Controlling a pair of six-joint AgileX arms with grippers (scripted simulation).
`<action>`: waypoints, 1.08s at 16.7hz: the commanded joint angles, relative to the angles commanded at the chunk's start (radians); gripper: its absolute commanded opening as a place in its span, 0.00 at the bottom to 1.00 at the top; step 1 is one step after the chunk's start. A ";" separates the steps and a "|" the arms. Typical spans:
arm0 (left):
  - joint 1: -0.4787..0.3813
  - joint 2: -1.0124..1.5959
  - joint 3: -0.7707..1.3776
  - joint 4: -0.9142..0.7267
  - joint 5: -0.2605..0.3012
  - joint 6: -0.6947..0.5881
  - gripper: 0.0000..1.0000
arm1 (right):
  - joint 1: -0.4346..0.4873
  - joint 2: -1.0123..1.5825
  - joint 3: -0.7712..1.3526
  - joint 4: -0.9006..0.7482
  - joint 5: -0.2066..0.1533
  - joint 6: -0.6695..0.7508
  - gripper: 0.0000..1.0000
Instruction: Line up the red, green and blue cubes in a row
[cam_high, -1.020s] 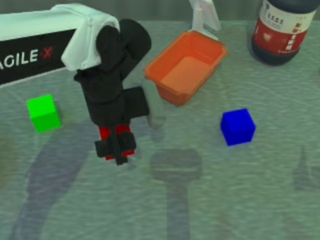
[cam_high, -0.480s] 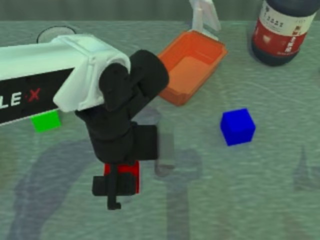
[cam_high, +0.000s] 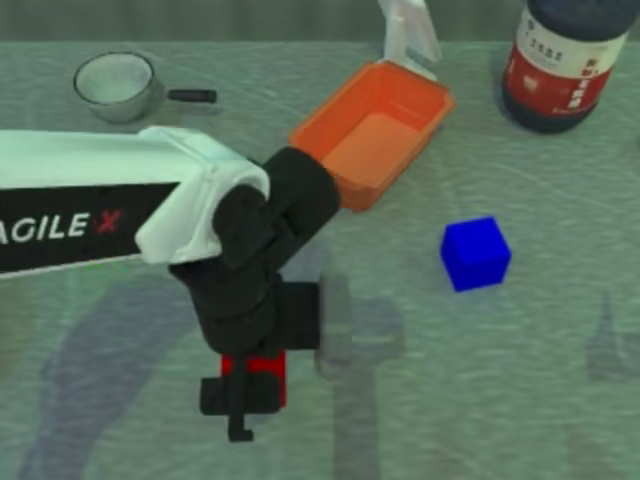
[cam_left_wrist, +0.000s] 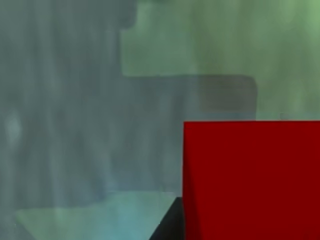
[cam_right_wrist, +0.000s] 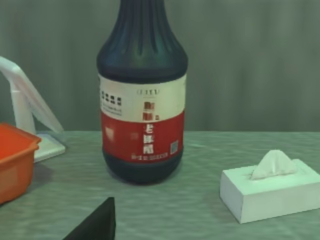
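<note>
My left gripper (cam_high: 243, 395) is shut on the red cube (cam_high: 262, 366), near the table's front, left of centre. In the left wrist view the red cube (cam_left_wrist: 250, 180) fills the corner, with one dark finger (cam_left_wrist: 169, 225) against its side. The blue cube (cam_high: 475, 253) sits alone on the table to the right, well apart from the red one. The green cube is hidden, with my left arm lying over the left side of the table. My right arm is out of the top view; in the right wrist view one dark finger (cam_right_wrist: 95, 225) stands well off to the side.
An orange tray (cam_high: 345, 165) stands at the back centre with a white stand (cam_high: 408, 30) behind it. A dark bottle with a red label (cam_high: 565, 60) is at the back right and a small metal pan (cam_high: 118, 85) at the back left. A tissue box (cam_right_wrist: 270, 192) lies beside the bottle.
My left gripper has carried the red cube toward the table's front and slightly right. The arm now covers the green cube and has uncovered the metal pan.
</note>
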 joint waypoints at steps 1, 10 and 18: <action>-0.003 0.014 -0.021 0.035 0.000 0.001 0.00 | 0.000 0.000 0.000 0.000 0.000 0.000 1.00; -0.006 0.036 -0.048 0.077 0.000 0.002 0.23 | 0.000 0.000 0.000 0.000 0.000 0.000 1.00; -0.006 0.036 -0.048 0.077 0.000 0.002 0.83 | 0.000 0.000 0.000 0.000 0.000 0.000 1.00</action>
